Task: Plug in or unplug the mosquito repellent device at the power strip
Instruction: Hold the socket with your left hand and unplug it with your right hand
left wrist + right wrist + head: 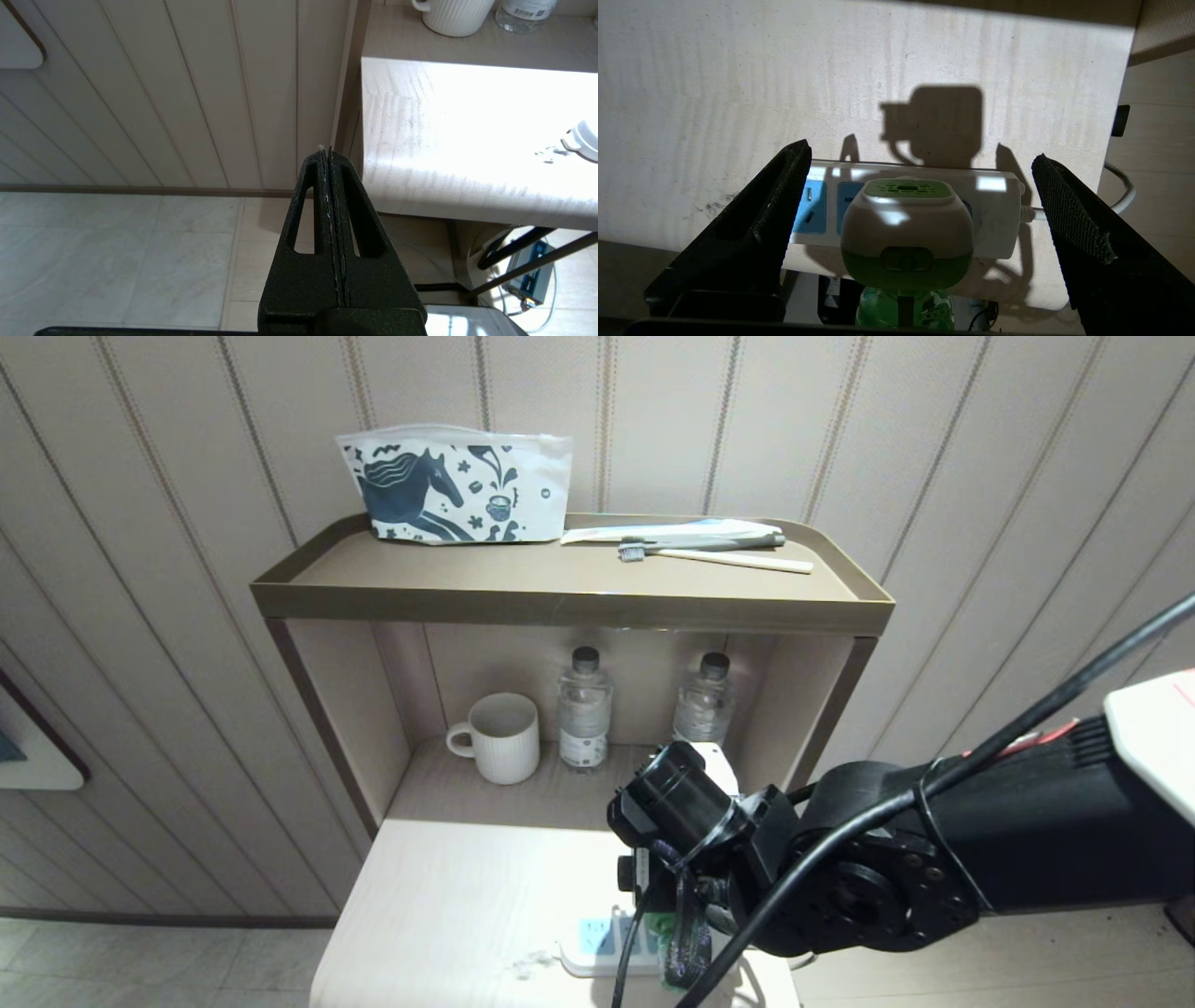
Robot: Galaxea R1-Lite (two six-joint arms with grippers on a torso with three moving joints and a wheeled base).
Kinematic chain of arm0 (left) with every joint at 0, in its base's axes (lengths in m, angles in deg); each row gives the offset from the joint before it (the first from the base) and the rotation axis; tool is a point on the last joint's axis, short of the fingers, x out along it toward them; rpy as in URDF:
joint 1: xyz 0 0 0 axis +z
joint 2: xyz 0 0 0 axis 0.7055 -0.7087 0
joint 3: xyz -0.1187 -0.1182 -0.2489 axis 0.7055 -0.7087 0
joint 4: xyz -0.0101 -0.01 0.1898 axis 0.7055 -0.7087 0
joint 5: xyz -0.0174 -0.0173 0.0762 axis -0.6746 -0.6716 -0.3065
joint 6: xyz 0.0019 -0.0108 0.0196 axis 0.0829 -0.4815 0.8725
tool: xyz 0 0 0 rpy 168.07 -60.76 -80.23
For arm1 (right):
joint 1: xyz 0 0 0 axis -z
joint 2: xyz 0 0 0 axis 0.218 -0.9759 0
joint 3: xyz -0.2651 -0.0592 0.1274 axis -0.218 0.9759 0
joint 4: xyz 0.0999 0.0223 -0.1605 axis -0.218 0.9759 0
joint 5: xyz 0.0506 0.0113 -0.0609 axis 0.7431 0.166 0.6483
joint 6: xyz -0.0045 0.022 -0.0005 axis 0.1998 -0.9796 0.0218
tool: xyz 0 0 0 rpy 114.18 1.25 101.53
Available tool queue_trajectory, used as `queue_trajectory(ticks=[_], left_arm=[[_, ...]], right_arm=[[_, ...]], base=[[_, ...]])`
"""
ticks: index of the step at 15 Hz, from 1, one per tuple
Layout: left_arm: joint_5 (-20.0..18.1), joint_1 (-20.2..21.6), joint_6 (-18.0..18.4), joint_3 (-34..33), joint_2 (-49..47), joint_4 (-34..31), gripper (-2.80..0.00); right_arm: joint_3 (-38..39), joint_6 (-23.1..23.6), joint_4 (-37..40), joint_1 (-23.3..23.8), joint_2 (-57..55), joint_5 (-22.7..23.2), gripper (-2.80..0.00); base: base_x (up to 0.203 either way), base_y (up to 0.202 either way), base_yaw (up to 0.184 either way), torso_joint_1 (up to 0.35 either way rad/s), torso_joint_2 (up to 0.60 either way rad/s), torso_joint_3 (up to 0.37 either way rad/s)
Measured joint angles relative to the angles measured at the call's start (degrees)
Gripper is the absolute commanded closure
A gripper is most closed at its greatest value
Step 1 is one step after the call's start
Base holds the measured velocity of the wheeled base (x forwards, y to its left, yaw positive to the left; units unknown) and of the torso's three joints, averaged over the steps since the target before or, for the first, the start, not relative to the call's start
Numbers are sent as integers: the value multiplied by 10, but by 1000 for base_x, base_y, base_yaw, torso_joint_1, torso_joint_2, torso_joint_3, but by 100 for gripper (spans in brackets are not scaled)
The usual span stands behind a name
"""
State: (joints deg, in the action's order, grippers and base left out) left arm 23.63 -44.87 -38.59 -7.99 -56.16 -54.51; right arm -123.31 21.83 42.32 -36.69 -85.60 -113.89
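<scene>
Right pincer (920,219) is spread wide, 1 finger on each side of the device (906,233), touching nothing that I can see. It holds nothing.

Device sits on the strip (994,210), green vent patch up in the wrist view, green bottle hanging off the near table edge. It looks plugged in, though the pins are hidden. Strip lies at the near edge of the table (448,896), right of centre, blue sockets free to the device's left, cord running off right.

Step, my read: either just released after plugging in, or lined up to grab for unplugging. Can't tell which from this alone.

If unplugging is next: close on the white head, not the bottle, then pull straight out along the pins. The strip is loose and may lift with it.

Left pincer (329,186) is pressed together, parked low, left of the table, over the floor.

Surroundings: pale wood-grain table, bright glare on it. Far side is a shelf unit; its niche has a mug (499,737) and 2 water bottles (584,709). Top tray (560,602) carries a horse-print pouch (457,485) and a toothbrush (709,557). Panelled wall behind, tiled floor.
</scene>
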Motion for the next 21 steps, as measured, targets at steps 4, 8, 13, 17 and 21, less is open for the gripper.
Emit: queue_trajectory(ticks=[4,8,13,17,21], left_arm=[[0,0,0,0,0,0,0],[0,0,0,0,0,0,0],[0,0,0,0,0,0,0],[0,0,0,0,0,0,0],[0,0,0,0,0,0,0]], right_arm=[[0,32,-10,-1,35,-1,0],[17,77,-4,-7,115,-1,0],[79,123,4,-5,236,-2,0],[112,128,49,14,325,-5,0],[130,141,103,82,421,-5,0]], base=[[0,0,0,0,0,0],[0,0,0,0,0,0],[0,0,0,0,0,0],[0,0,0,0,0,0],[0,0,0,0,0,0]])
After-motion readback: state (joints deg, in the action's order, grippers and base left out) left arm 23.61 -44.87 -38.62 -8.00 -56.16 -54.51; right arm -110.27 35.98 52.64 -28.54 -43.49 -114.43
